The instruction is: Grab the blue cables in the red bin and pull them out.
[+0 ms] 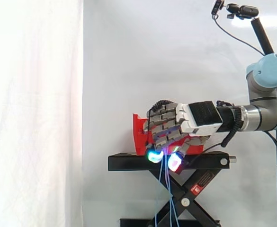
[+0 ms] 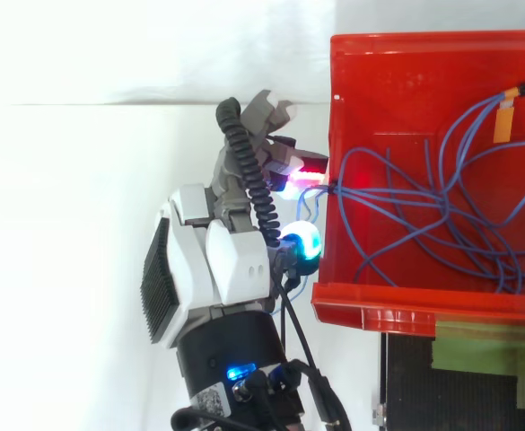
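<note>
Black stand [image 1: 129, 162] beneath bin [image 2: 397, 303] (blue cables [image 2: 445, 209])

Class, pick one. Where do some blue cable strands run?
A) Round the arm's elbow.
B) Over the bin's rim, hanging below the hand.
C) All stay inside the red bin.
B: strands of the blue cables cross the rim of the red bin at the hand and hang past the black stand.

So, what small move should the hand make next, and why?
Probably close the fingers on the cable strands between them. Most of the cables lie looped inside the bin, but a few run over its wall to the hand. The fingers look still open on either side of them, and they hang below the stand.
</note>
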### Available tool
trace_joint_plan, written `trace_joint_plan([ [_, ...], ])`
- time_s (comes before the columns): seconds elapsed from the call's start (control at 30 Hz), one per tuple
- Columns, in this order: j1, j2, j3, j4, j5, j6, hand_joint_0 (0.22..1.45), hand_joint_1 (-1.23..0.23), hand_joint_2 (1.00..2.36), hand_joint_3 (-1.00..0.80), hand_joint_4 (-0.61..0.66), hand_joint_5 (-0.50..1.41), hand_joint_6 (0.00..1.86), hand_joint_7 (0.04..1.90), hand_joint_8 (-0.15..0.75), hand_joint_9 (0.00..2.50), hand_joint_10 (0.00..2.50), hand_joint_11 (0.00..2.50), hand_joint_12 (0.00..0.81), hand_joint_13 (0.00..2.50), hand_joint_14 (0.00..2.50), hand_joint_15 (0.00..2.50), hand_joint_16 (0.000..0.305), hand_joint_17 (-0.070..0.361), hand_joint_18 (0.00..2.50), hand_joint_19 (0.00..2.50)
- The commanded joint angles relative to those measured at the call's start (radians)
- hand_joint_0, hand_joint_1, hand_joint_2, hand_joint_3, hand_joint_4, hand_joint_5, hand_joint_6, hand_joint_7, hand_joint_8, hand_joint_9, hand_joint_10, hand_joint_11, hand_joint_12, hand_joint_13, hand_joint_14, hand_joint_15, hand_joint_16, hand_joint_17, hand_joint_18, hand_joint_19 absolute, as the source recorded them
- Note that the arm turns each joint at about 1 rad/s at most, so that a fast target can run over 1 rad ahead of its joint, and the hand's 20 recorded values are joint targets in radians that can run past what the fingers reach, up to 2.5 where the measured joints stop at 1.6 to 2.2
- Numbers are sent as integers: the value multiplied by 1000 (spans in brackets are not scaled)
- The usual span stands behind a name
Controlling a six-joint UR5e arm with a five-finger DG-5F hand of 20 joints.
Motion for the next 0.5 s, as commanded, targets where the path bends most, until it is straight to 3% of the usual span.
trace_joint_plan([
  [0.0, -1, 1, 0, -1, -2, 34, 773, -974, 1000, -1000, 61, 881, 4, 784, 243, 863, 20, 1164, 348, 650, 21, 555, 44, 99, 458, 402],
  [0.47, -1, -1, 0, 1, -2, 37, 775, -973, 1000, -1000, 67, 881, 3, 781, 243, 860, 21, 1161, 348, 651, 20, 546, 44, 99, 459, 394],
])
